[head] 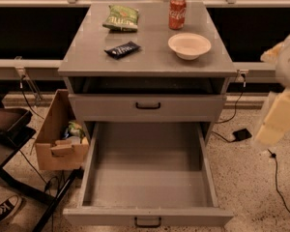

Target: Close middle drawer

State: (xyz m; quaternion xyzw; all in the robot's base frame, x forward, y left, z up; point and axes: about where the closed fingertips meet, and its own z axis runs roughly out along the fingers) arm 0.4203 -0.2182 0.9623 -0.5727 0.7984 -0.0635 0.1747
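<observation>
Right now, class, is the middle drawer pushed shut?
Yes, the middle drawer stands pushed shut; the hand hangs apart at its right.

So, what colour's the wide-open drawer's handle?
Black: small bar handle on the grey wooden middle drawer, camera view; gripper at right edge.

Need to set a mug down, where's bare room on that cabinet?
Front strip of cabinet top, ahead of snack bar and bowl; crowded behind by chip bag, can. Middle drawer is bare inside. Gripper hangs right of cabinet.
</observation>
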